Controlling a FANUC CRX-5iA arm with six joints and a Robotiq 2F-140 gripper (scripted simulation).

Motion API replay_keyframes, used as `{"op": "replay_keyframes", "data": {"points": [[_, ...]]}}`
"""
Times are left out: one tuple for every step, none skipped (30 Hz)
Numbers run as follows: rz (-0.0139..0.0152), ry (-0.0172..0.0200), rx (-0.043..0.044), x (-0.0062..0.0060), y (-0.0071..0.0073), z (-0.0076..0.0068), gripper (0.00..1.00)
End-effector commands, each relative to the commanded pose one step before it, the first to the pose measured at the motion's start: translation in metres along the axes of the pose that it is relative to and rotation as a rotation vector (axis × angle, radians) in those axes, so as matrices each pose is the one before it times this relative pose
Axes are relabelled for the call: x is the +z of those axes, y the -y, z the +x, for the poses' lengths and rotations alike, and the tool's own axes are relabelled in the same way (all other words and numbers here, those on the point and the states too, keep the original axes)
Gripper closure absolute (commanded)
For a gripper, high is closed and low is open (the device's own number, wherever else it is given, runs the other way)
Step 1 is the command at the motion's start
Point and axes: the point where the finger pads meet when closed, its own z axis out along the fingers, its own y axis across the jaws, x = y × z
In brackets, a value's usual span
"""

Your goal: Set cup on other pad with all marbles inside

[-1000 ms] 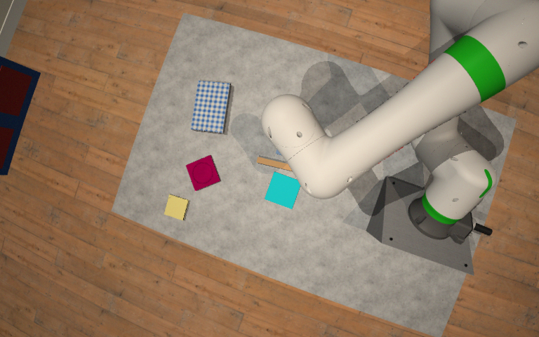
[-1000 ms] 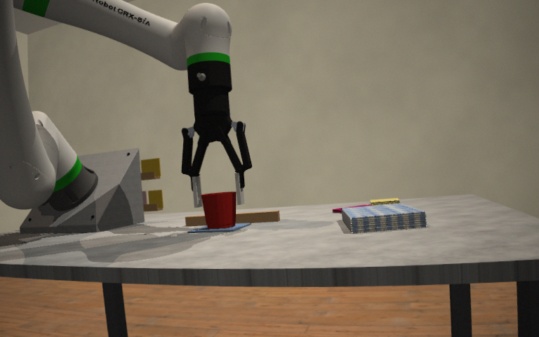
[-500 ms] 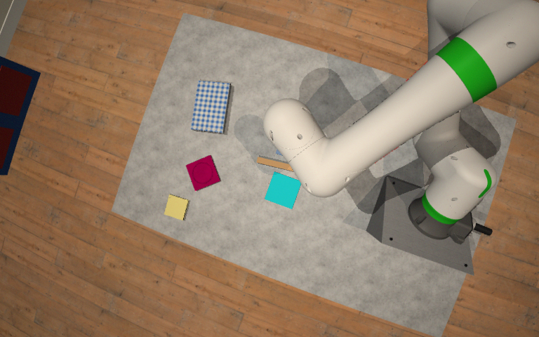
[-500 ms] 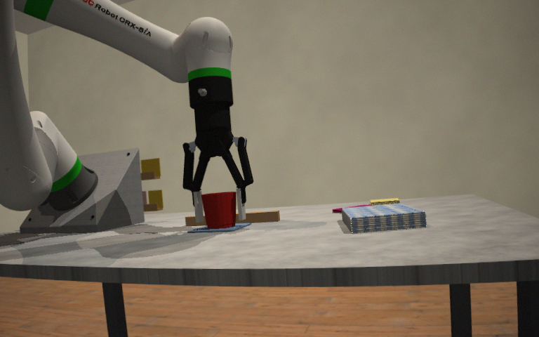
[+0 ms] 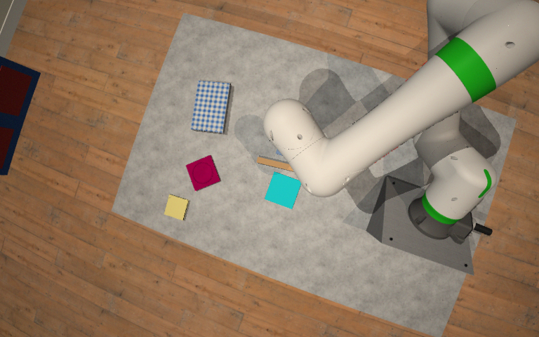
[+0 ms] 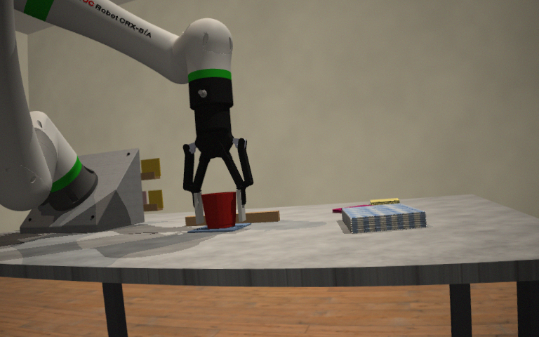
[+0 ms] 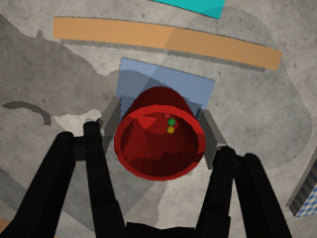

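A red cup (image 6: 219, 210) (image 7: 159, 98) stands upright on the blue pad (image 5: 278, 152) (image 6: 243, 226) (image 7: 165, 76). A green marble (image 7: 171, 121) and a yellow marble (image 7: 170, 130) show inside it; whether others lie there is hard to tell. My gripper (image 6: 220, 216) (image 7: 159, 115) is open, pointing down, with one finger on each side of the cup. In the top view the arm hides cup and gripper. The wooden rail (image 5: 273, 163) (image 6: 268, 216) (image 7: 168, 36) lies between the blue pad and the cyan pad (image 5: 283, 190) (image 7: 203, 6).
A blue-checked block (image 5: 210, 106) (image 6: 385, 218) (image 7: 311, 200) lies away from the pads. A magenta square (image 5: 203, 173) (image 6: 342, 209) with a round outline and a yellow block (image 5: 176, 206) (image 6: 384, 201) lie beyond the rail's end. The robot's grey base stands on the opposite side.
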Motion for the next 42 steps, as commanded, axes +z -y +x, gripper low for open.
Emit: {"op": "replay_keyframes", "data": {"points": [[-0.0004, -0.00012, 0.00001, -0.00021, -0.00016, 0.00009, 0.42], [0.0, 0.0, 0.0, 0.0, 0.0, 0.0, 0.42], [0.0, 0.0, 0.0, 0.0, 0.0, 0.0, 0.42], [0.0, 0.0, 0.0, 0.0, 0.0, 0.0, 0.42], [0.0, 0.0, 0.0, 0.0, 0.0, 0.0, 0.42], [0.0, 0.0, 0.0, 0.0, 0.0, 0.0, 0.42], [0.0, 0.0, 0.0, 0.0, 0.0, 0.0, 0.42], [0.0, 0.0, 0.0, 0.0, 0.0, 0.0, 0.42], [0.0, 0.0, 0.0, 0.0, 0.0, 0.0, 0.43], [0.0, 0.0, 0.0, 0.0, 0.0, 0.0, 0.43], [0.0, 0.0, 0.0, 0.0, 0.0, 0.0, 0.43], [0.0, 0.0, 0.0, 0.0, 0.0, 0.0, 0.43], [0.0, 0.0, 0.0, 0.0, 0.0, 0.0, 0.43], [0.0, 0.0, 0.0, 0.0, 0.0, 0.0, 0.43], [0.0, 0.0, 0.0, 0.0, 0.0, 0.0, 0.43], [0.0, 0.0, 0.0, 0.0, 0.0, 0.0, 0.43], [0.0, 0.0, 0.0, 0.0, 0.0, 0.0, 0.43], [0.0, 0.0, 0.0, 0.0, 0.0, 0.0, 0.43], [0.0, 0.0, 0.0, 0.0, 0.0, 0.0, 0.43], [0.0, 0.0, 0.0, 0.0, 0.0, 0.0, 0.44], [0.0, 0.0, 0.0, 0.0, 0.0, 0.0, 0.44], [0.0, 0.0, 0.0, 0.0, 0.0, 0.0, 0.44], [0.0, 0.0, 0.0, 0.0, 0.0, 0.0, 0.44], [0.0, 0.0, 0.0, 0.0, 0.0, 0.0, 0.44], [0.0, 0.0, 0.0, 0.0, 0.0, 0.0, 0.44], [0.0, 0.0, 0.0, 0.0, 0.0, 0.0, 0.45], [0.0, 0.0, 0.0, 0.0, 0.0, 0.0, 0.45], [0.0, 0.0, 0.0, 0.0, 0.0, 0.0, 0.45], [0.0, 0.0, 0.0, 0.0, 0.0, 0.0, 0.45], [0.0, 0.0, 0.0, 0.0, 0.0, 0.0, 0.45], [0.0, 0.0, 0.0, 0.0, 0.0, 0.0, 0.45], [0.0, 0.0, 0.0, 0.0, 0.0, 0.0, 0.45], [0.0, 0.0, 0.0, 0.0, 0.0, 0.0, 0.45], [0.0, 0.0, 0.0, 0.0, 0.0, 0.0, 0.45], [0.0, 0.0, 0.0, 0.0, 0.0, 0.0, 0.45], [0.0, 0.0, 0.0, 0.0, 0.0, 0.0, 0.45], [0.0, 0.0, 0.0, 0.0, 0.0, 0.0, 0.46], [0.0, 0.0, 0.0, 0.0, 0.0, 0.0, 0.46], [0.0, 0.0, 0.0, 0.0, 0.0, 0.0, 0.46], [0.0, 0.0, 0.0, 0.0, 0.0, 0.0, 0.46], [0.0, 0.0, 0.0, 0.0, 0.0, 0.0, 0.46], [0.0, 0.0, 0.0, 0.0, 0.0, 0.0, 0.46]]}}
